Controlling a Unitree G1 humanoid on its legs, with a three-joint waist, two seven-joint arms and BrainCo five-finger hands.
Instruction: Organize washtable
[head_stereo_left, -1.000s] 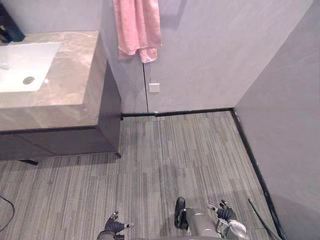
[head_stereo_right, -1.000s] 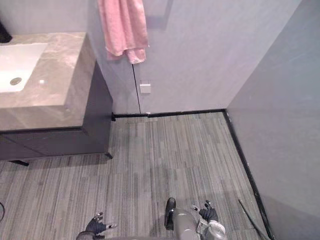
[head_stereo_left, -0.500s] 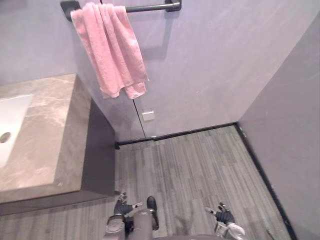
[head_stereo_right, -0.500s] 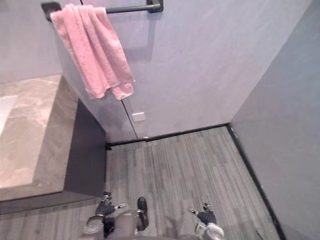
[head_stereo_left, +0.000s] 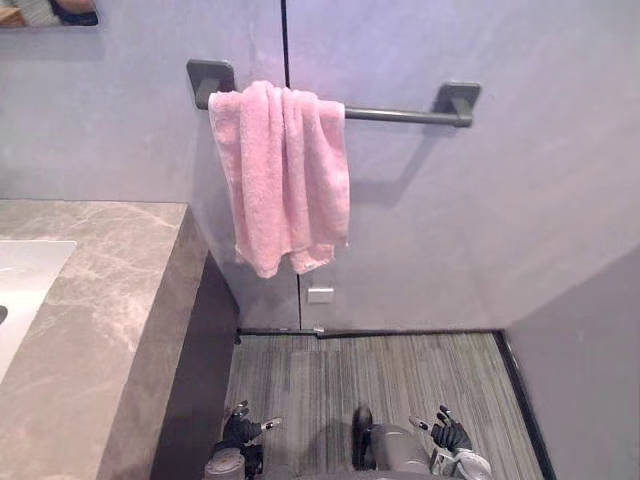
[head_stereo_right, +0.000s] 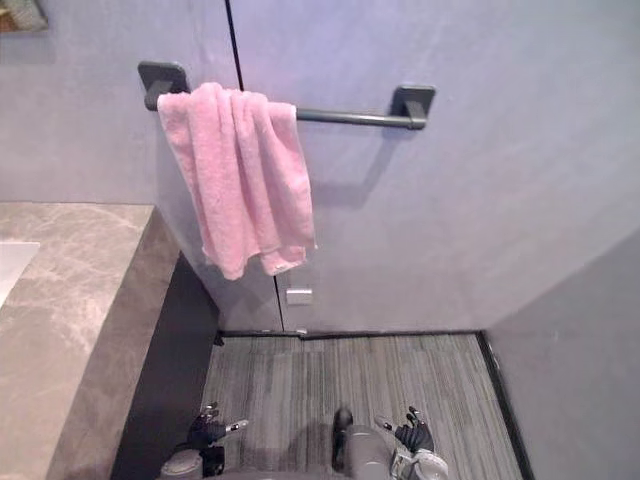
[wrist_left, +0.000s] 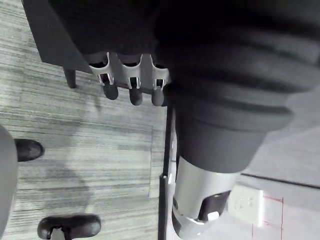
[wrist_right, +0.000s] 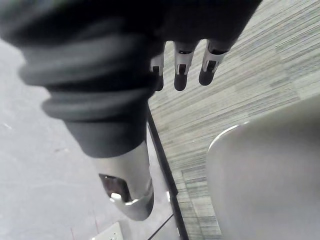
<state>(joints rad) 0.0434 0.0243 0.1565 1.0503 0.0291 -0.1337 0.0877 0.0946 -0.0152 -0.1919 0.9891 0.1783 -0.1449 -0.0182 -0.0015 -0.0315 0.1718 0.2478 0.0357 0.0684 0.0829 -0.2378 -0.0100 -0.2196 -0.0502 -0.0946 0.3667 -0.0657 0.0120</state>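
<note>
Left eye view is showing the beige marble-look washtable top (head_stereo_left: 100, 300) running along the robot's left side, with the edge of a white sunken basin (head_stereo_left: 25, 285) sitting in it at the far left. A dark cabinet side (head_stereo_left: 205, 375) is dropping from the counter edge to the floor. Just past the washtable's end, a pink terry towel (head_stereo_left: 285, 175) is hanging folded over a dark grey wall-mounted towel bar (head_stereo_left: 400, 115), bunched at the bar's left end, its lower edge hanging free above a small white wall socket plate (head_stereo_left: 320, 295). The pale grey wall (head_stereo_left: 500, 220) is meeting the grey striped plank floor (head_stereo_left: 420, 370) at a black skirting strip (head_stereo_left: 410, 333). Left hand (head_stereo_left: 240, 430) is hanging low beside the cabinet, well apart from the counter top; in the left wrist view its fingers (wrist_left: 131, 90) are staying loose and nearly straight, holding nothing. Right hand (head_stereo_left: 450, 435) is hanging low over the floor on the other side; in the right wrist view its fingers (wrist_right: 180, 70) are likewise relaxed and spread, carrying nothing. Both hands are sitting far below the towel and bar.
</note>
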